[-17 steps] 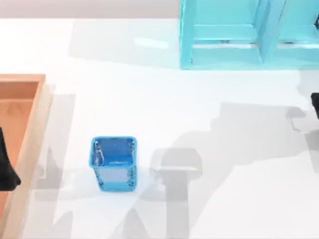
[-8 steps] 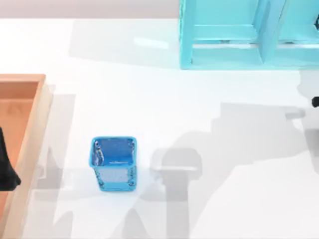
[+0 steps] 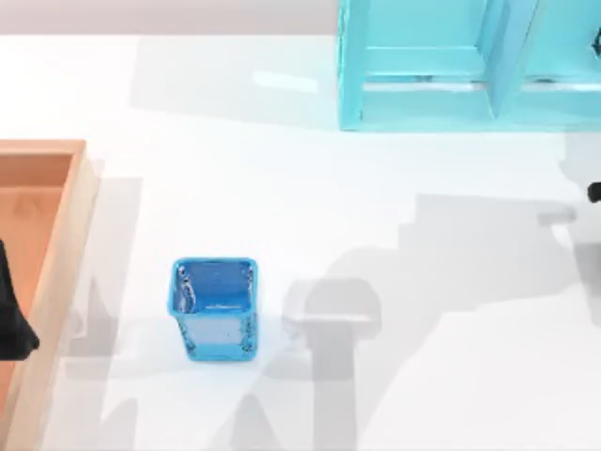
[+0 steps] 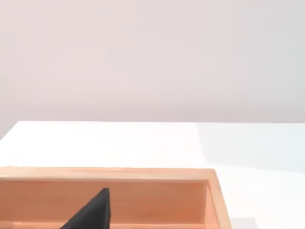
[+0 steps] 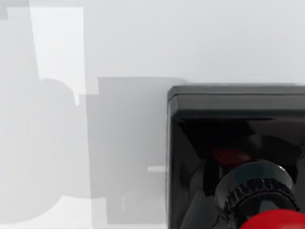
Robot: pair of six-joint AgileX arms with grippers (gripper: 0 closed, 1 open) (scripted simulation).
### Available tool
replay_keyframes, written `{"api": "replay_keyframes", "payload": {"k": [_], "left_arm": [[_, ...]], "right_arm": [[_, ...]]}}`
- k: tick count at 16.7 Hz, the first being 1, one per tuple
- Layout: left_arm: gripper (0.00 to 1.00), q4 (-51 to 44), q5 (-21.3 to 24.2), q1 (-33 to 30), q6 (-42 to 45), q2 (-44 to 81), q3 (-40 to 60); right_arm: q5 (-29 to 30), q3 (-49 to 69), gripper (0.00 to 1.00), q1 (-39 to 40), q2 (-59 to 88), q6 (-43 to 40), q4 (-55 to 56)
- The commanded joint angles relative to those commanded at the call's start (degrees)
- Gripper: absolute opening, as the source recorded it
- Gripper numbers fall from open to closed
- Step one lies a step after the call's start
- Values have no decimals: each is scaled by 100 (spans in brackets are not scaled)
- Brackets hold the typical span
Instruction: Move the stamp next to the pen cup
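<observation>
The stamp [image 5: 236, 157] fills the near part of the right wrist view, a black square base with a ribbed collar and a glossy red knob [image 5: 274, 220] on top. It stands on the white table, right under my right wrist. A small black piece of my right arm [image 3: 594, 193] pokes in at the right edge of the top view. The pen cup [image 3: 214, 308], bright blue with mesh walls, stands upright left of the table's middle, far from that edge. My left arm [image 3: 9, 315] is parked over the wooden tray, and a dark tip of it [image 4: 90, 214] is in the left wrist view.
A wooden tray [image 3: 58, 235] lies along the left edge, its wall [image 4: 143, 174] also in the left wrist view. A large cyan shelf unit [image 3: 470, 66] stands at the back right. White tabletop stretches between the pen cup and the right edge.
The black part of my right arm at the right edge has drawn back toward that edge since a second ago. The pen cup and left arm have not moved.
</observation>
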Motion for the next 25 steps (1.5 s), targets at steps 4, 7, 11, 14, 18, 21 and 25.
{"api": "replay_keyframes", "payload": {"k": [4, 7, 11, 14, 18, 21, 25], "left_arm": [[100, 0, 0, 0, 0, 0, 0], [100, 0, 0, 0, 0, 0, 0], [100, 0, 0, 0, 0, 0, 0], [100, 0, 0, 0, 0, 0, 0], [100, 0, 0, 0, 0, 0, 0], [100, 0, 0, 0, 0, 0, 0], [100, 0, 0, 0, 0, 0, 0]], "right_arm": [[3, 88, 0, 66, 2, 63, -88], [-2, 648, 0, 443, 108, 327, -660], [-3, 1835, 0, 1103, 224, 947, -1721], [11, 2720, 0, 1598, 183, 1533, -2529], [7, 3457, 0, 2031, 174, 2034, -3268], [6, 3502, 0, 2061, 181, 2066, -3313], [7, 3458, 0, 2119, 212, 2148, -3273]]}}
